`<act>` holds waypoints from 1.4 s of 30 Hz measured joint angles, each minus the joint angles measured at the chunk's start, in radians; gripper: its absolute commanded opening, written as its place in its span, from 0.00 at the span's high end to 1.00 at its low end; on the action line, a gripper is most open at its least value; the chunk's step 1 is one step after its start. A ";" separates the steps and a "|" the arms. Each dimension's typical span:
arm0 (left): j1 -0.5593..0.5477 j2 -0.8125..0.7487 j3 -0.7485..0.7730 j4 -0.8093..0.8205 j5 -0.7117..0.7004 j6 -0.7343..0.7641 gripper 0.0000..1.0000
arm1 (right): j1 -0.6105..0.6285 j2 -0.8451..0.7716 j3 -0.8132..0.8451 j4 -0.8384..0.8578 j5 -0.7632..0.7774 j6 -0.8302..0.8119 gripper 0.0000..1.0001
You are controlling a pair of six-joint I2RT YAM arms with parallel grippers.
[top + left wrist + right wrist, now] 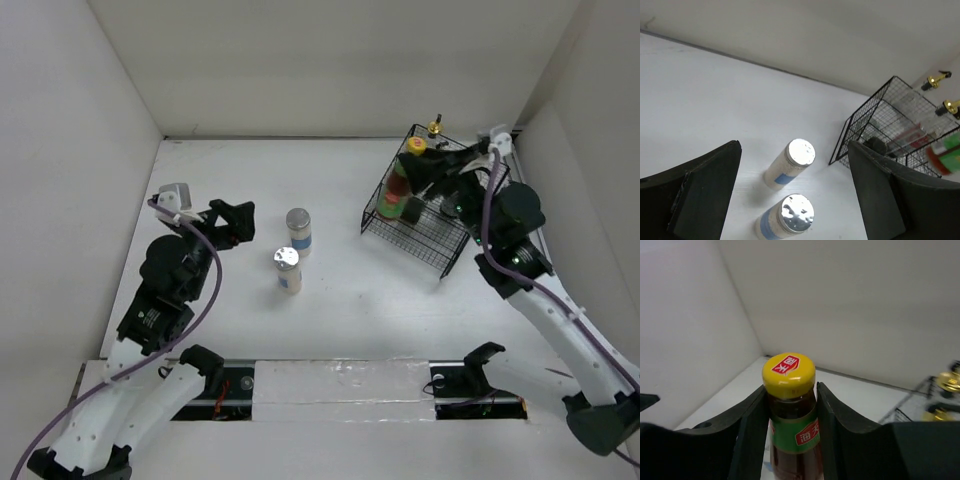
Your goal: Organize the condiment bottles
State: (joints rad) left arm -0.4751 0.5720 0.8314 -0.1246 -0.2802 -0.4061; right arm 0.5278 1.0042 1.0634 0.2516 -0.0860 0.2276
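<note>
While the left arm is bending up from its base at the near left edge and is pointing its wrist to the right, the left gripper [247, 222] is hanging with its jaws standing wide and with nothing between them. It is facing the two silver-lidded jars, which are standing upright on the table [330, 320] near its middle. The far jar [298, 229] and the near jar [288, 269] are just beside each other but are not touching, and both are apart from the gripper.

The right arm is stretching from the near right corner toward the far right. Its elbow is folding by the side wall, and its wrist is turning left over the black wire basket [440, 250]. The right gripper [791, 390] is clamping narrowly on the neck of a yellow-capped bottle [788, 371] with a green label and dark content. The bottle is standing upright between the fingers [752, 430].

From above, its cap is showing over the far part of the basket, but I cannot tell if its bottom is resting on the wire floor. Two clear bottles with gold pourers [932, 81] are standing at the far side of the basket, and a small dark block is sitting inside it.
</note>
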 measured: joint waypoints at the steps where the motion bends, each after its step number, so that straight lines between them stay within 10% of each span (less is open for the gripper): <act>1: 0.000 0.020 0.002 -0.001 0.021 0.003 0.17 | -0.013 -0.034 -0.008 -0.035 0.031 -0.007 0.77; 17: 0.000 0.069 0.005 -0.006 0.124 0.008 0.17 | -0.245 -0.111 -0.048 -0.349 0.377 -0.048 0.78; 42: 0.000 0.091 0.005 0.002 0.142 0.008 0.17 | -0.345 0.071 -0.058 -0.174 0.537 -0.120 0.79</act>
State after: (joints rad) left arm -0.4755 0.6628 0.8364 -0.1223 -0.1383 -0.3981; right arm 0.1825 1.0756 1.0050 0.0772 0.4515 0.1074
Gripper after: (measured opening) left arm 0.835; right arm 0.439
